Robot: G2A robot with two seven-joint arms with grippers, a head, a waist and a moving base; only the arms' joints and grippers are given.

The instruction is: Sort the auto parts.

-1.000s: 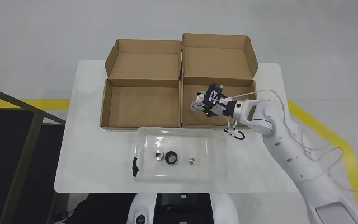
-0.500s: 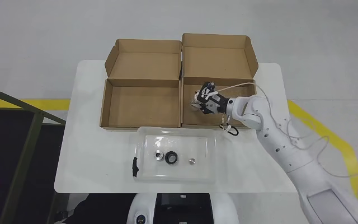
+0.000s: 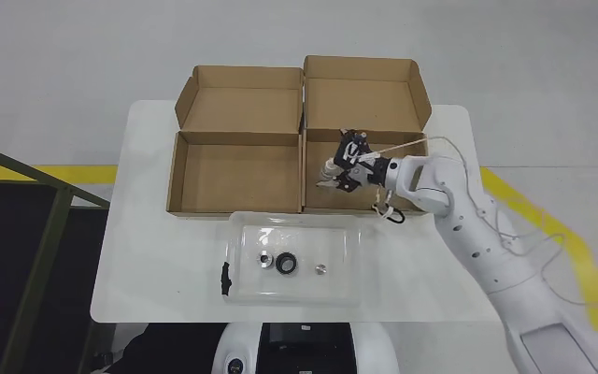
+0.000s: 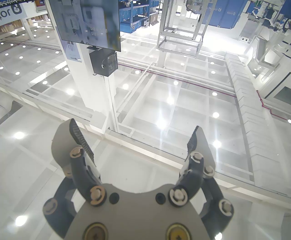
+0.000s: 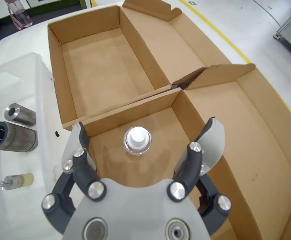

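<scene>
Wide open, holding nothing: R gripper [image 5: 145,125], over right box [image 5: 250,136]. L gripper [image 4: 134,126] wide too, pointing up. Just below R gripper, on box floor: white-capped part [image 5: 137,141], apparently sorted. Farther off, in clear bin [image 5: 22,66]: three metal parts [image 5: 17,138] left to sort.

Little can be read. A few pale lines of script stand on the large dark hanging screen [image 4: 91,25]. Small white lettering sits on the blue wall panels [image 4: 225,13], and big blue characters mark a white banner [image 4: 10,11] — all too small, blurred or cropped to make out.
</scene>
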